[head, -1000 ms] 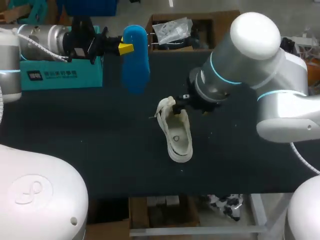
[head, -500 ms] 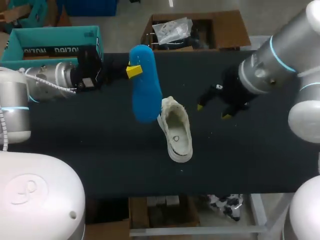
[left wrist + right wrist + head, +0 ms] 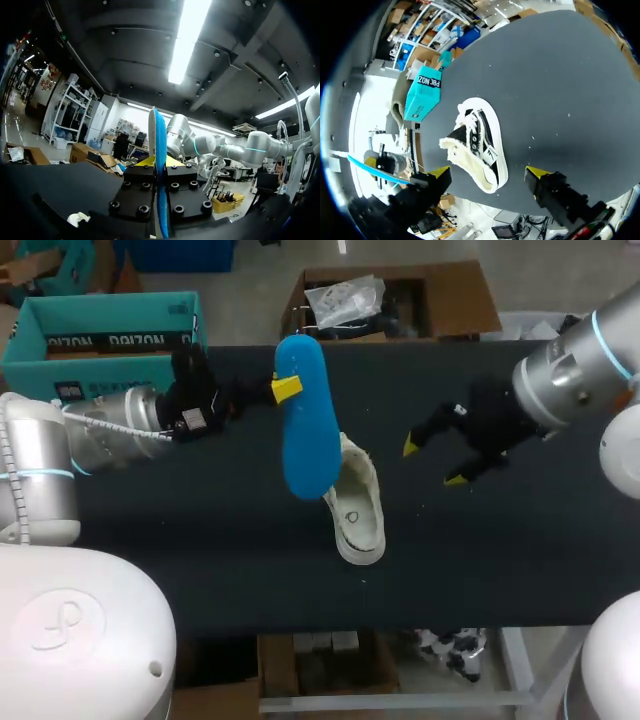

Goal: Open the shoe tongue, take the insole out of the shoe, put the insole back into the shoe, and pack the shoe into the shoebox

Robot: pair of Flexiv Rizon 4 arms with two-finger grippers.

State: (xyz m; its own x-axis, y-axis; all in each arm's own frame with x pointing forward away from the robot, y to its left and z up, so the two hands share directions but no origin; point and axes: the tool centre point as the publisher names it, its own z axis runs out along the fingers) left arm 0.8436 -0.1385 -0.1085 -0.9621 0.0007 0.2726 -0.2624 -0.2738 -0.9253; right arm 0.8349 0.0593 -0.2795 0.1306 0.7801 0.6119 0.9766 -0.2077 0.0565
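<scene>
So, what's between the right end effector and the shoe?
Nothing: only bare table separates the right end effector from the shoe, as the head view shows.

Blue insole is gripped by left gripper over tongue end of shoe; right gripper is held spread, apart from shoe.

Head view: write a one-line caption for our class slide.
Left gripper holds the blue insole over the white shoe on the dark table; the open right gripper hangs beside it.
</scene>
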